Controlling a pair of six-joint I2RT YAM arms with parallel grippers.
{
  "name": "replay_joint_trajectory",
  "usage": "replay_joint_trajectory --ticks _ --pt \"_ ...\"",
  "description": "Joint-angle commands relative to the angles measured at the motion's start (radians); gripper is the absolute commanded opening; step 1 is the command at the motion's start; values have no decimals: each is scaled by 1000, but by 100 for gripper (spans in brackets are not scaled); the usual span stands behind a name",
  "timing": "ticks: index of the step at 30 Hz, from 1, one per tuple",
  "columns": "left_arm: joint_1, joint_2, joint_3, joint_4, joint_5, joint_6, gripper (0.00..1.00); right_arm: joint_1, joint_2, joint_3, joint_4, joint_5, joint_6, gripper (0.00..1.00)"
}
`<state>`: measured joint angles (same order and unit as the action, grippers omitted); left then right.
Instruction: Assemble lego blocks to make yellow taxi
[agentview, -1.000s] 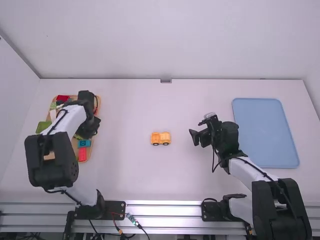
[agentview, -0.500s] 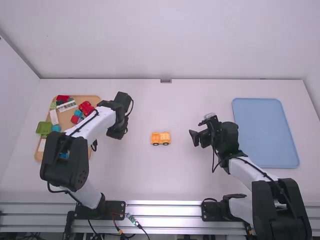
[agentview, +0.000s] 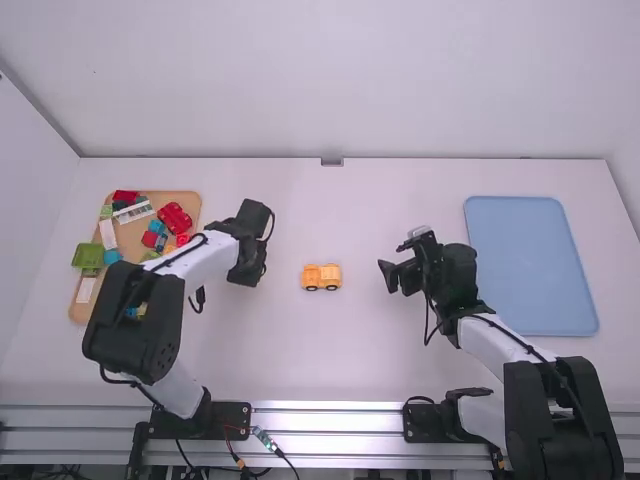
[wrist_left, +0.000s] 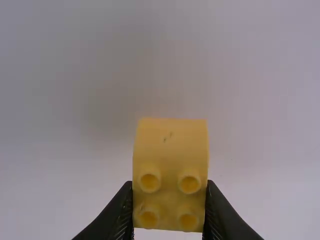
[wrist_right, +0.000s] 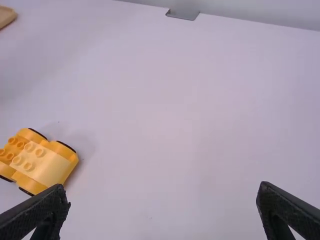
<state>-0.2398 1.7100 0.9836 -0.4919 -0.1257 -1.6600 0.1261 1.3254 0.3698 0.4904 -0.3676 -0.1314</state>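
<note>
In the high view, the yellow-orange car base (agentview: 321, 277) sits upright on the counter (agentview: 300, 355), its long axis running across between the two arms. The left claw (agentview: 247, 278) hangs to its left and the right claw (agentview: 392, 276) is to its right, both near and neither touching. By my eye the left one is slightly nearer, though its tips are hidden under the black wrist, so I can't judge the gap exactly.

In the left wrist view, that claw is closed snugly on a yellow block (wrist_left: 171, 150), one finger on each side. Four studs face the camera and the smooth, curved end points outward from the fingers. The block's underside is out of sight, and so is whatever it must mate with.

In the right wrist view, the claw stands wide apart with nothing in it. The car base lies beyond one fingertip — not between the two — and slantwise to the grip. A curved block (wrist_right: 46, 163) rides on the end nearer this claw; the other end shows bare studs (wrist_right: 15, 148), just clipped by the picture's edge. Those studs lie toward the left claw, so I'd guess its block belongs there — a short carry to the right, then a turn to line up long axes.
</note>
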Motion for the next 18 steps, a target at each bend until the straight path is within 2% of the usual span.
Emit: replay_joint_trajectory --ticks 1,18 --pt "-4 -6 -28 19 5 13 2 -2 -15 -8 0 -5 5 99" --pt "-62 -6 -95 101 -20 5 2 25 -15 -8 3 -2 3 99"
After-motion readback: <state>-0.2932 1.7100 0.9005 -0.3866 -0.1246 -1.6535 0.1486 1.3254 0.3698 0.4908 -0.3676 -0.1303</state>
